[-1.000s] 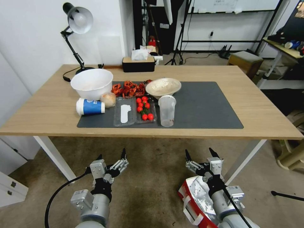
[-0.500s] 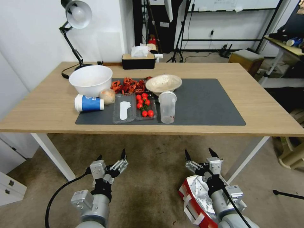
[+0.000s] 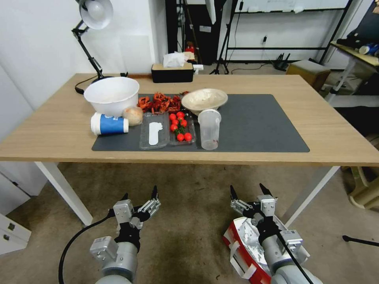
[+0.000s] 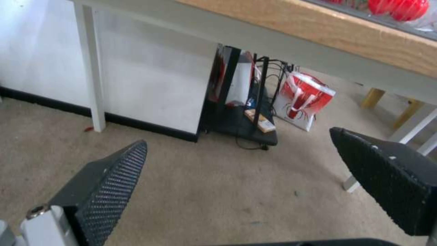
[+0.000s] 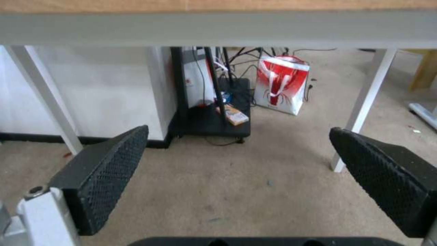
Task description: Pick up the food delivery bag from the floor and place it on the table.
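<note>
The food delivery bag (image 3: 241, 245), red and white with silver foil lining and white straps, lies open-topped on the floor (image 3: 189, 225) at the lower right of the head view. My right arm passes over it, and my right gripper (image 3: 246, 191) hangs open just past its far edge, holding nothing. My left gripper (image 3: 139, 196) is also open and empty, above bare carpet to the left. Both sit in front of the table (image 3: 335, 138), below its near edge. In the wrist views, the left gripper (image 4: 237, 177) and right gripper (image 5: 237, 171) have their fingers spread wide.
On the table's dark mat (image 3: 256, 126) stand a white bowl (image 3: 111, 94), a blue cup (image 3: 109, 124), tomatoes (image 3: 179, 126) and a clear cup (image 3: 209, 134). A white table leg (image 3: 312, 197) stands close to the bag. A second red-and-white bag (image 5: 280, 85) sits beyond the table.
The whole head view has shifted, with the table now a little higher in the picture: the camera moved. Both grippers stay open, and the bag lies where it was.
</note>
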